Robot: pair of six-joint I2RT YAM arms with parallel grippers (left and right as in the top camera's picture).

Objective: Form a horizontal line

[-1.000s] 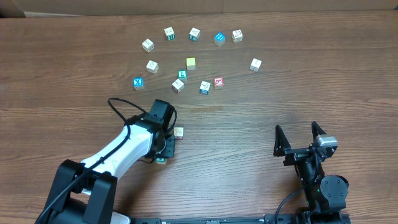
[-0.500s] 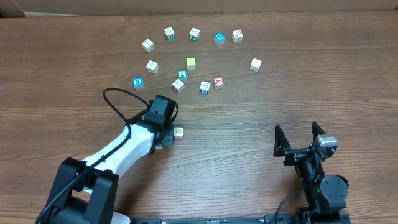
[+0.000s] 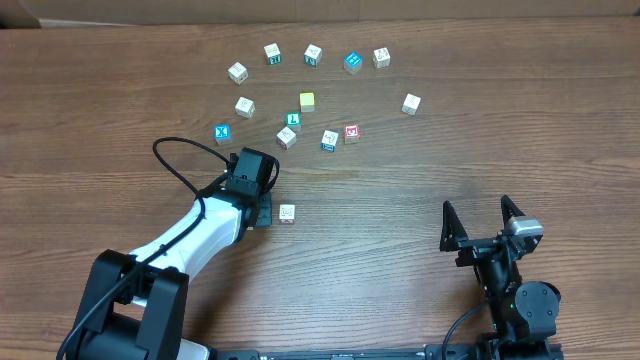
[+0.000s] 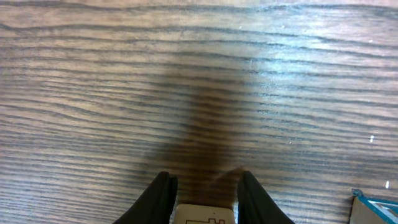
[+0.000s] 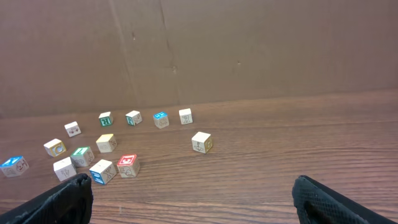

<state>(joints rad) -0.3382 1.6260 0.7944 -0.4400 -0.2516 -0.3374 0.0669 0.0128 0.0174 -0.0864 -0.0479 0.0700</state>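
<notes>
My left gripper [image 3: 258, 214] stands at the table's middle left, shut on a small cube [image 4: 202, 214] with a pale top face and a brown outline drawing. That cube is hidden under the gripper in the overhead view. In the left wrist view the black fingers [image 4: 163, 190] press on both its sides. A pale cube with red marks [image 3: 287, 213] rests just right of the gripper, apart from it. Farther back lie the green "L" cube [image 3: 293, 119], a white cube [image 3: 287, 137] and the red-faced cube [image 3: 351, 131], scattered. My right gripper [image 3: 478, 215] hangs open at the front right, holding nothing.
The blue "X" cube [image 3: 222, 132] and the yellow cube [image 3: 307, 100] sit among several other letter cubes in a loose arc at the back. A blue-sided cube [image 3: 329, 140] lies next to the red-faced one. A brown cardboard wall [image 5: 249, 50] closes the far side.
My left gripper has carried its cube away from the front edge, toward the back and slightly left. The pale cube with red marks and the right arm have stayed put.
</notes>
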